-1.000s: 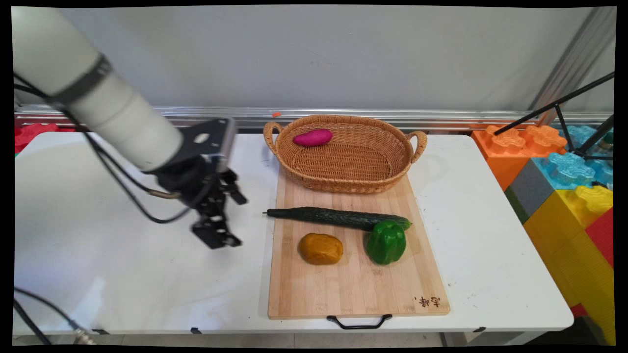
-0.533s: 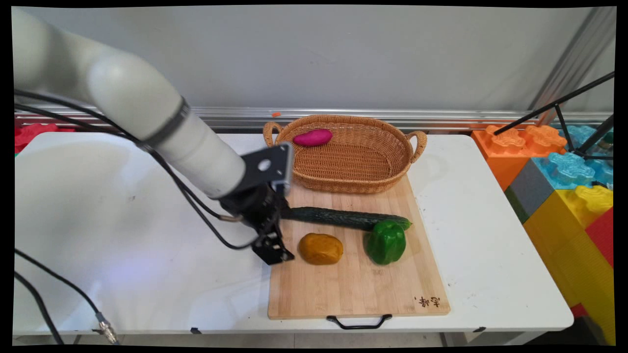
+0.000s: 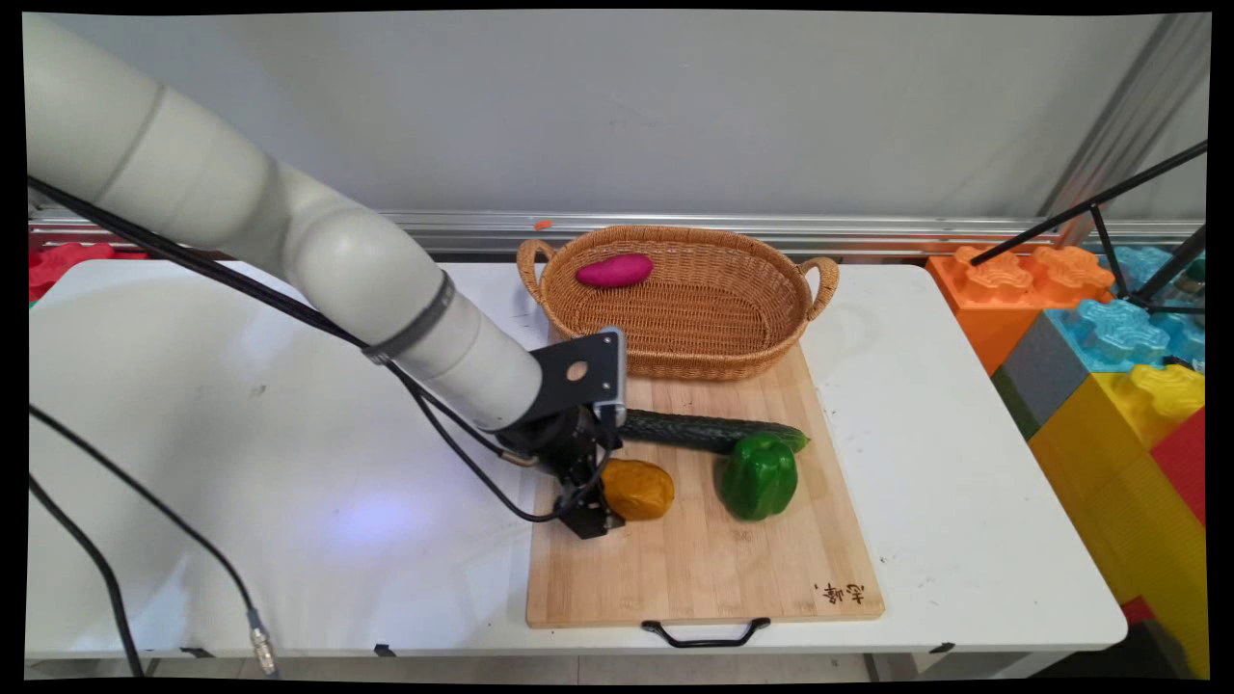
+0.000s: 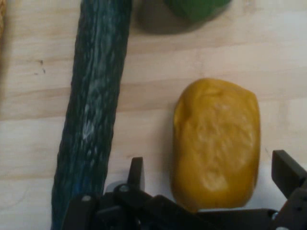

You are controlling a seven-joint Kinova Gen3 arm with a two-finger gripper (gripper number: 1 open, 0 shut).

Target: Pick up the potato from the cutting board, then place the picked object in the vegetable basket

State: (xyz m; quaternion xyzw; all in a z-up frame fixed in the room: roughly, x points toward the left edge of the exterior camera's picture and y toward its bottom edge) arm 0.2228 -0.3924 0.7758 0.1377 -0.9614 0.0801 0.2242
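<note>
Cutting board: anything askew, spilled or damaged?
Nothing stands out. On the board the cucumber, pepper and potato lie whole; the basket sits upright on its far end. The open gripper straddles the potato.

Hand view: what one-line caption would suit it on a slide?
Open gripper straddling a yellow-brown potato on a wooden board, dark cucumber lying alongside.
</note>
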